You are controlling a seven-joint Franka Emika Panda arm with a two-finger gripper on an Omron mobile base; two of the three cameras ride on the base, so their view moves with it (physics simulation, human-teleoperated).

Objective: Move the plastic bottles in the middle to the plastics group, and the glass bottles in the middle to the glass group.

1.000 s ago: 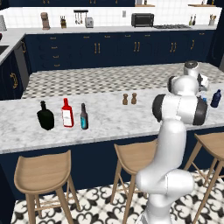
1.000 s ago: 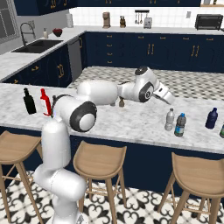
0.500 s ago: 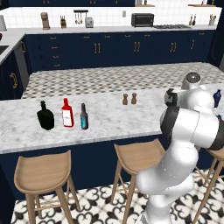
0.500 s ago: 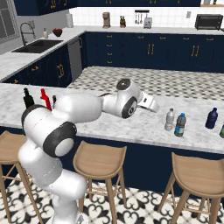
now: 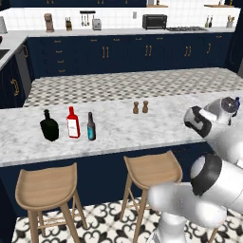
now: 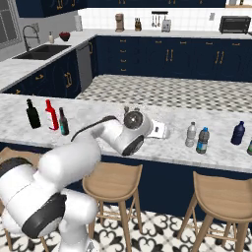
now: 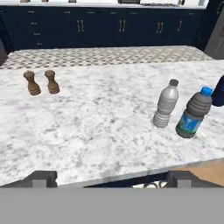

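1. No text can be read anywhere — every label is too small or blurred.
2. Red bottle [image 5: 72, 122] — white label, blank to the eye.
3. Slim dark bottle [image 5: 91, 127] — teal label, no legible marks.
4. Blue-label bottle [image 7: 194, 113] — blue-green label, only blurred shapes.

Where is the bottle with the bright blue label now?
In the right base view, the blue-label bottle stands on the counter's right part, beside the clear grey bottle.
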